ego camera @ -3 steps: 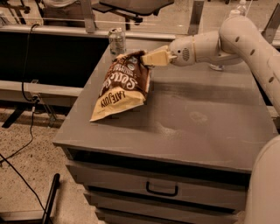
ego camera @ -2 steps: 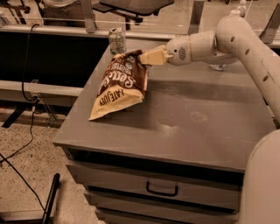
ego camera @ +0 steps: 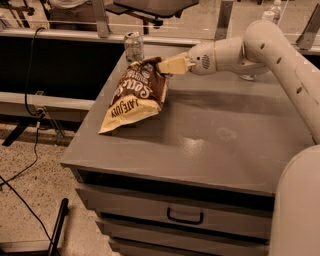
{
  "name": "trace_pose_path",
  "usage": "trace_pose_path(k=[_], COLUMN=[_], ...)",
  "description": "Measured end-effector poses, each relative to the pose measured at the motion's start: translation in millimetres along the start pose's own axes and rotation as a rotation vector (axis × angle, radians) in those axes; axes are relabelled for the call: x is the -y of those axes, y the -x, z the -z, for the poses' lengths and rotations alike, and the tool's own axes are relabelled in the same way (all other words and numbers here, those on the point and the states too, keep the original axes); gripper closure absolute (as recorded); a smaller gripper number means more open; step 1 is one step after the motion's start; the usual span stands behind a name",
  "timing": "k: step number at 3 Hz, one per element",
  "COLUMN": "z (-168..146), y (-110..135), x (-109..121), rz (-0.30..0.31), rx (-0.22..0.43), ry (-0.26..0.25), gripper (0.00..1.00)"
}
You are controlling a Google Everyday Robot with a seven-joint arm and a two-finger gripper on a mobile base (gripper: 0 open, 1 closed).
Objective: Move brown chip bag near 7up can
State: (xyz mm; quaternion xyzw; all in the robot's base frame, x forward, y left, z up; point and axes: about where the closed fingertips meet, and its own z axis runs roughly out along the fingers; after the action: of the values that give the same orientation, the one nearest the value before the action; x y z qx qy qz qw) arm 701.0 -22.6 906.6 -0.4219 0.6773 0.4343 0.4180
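The brown chip bag [ego camera: 135, 95] lies on the grey cabinet top [ego camera: 215, 135] at its far left, cream end with "LATE JULY" toward the front-left edge. My gripper [ego camera: 162, 66] reaches in from the right and is shut on the bag's upper right end, which is lifted a little. The 7up can [ego camera: 133, 46] stands upright at the far left corner of the top, just behind the bag's top end, a small gap apart.
The white arm [ego camera: 265, 50] spans the far right of the top. A clear bottle [ego camera: 269, 15] stands behind the arm. Drawers with a handle [ego camera: 185, 217] face front. Cables [ego camera: 30, 165] run on the floor at left.
The gripper has pulled the bag's top end slightly left and toward the can; the bag has shifted a little in that direction.
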Motion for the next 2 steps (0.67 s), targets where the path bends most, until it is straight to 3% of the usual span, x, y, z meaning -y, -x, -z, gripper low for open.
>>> trace_pose_path(k=[1, 2], z=[-1.6, -2.9], y=[-0.9, -0.5], x=[3.0, 6.7], rz=[-0.009, -0.013], rx=[0.005, 0.001], ry=[-0.006, -0.017], gripper=[1.00, 0.87])
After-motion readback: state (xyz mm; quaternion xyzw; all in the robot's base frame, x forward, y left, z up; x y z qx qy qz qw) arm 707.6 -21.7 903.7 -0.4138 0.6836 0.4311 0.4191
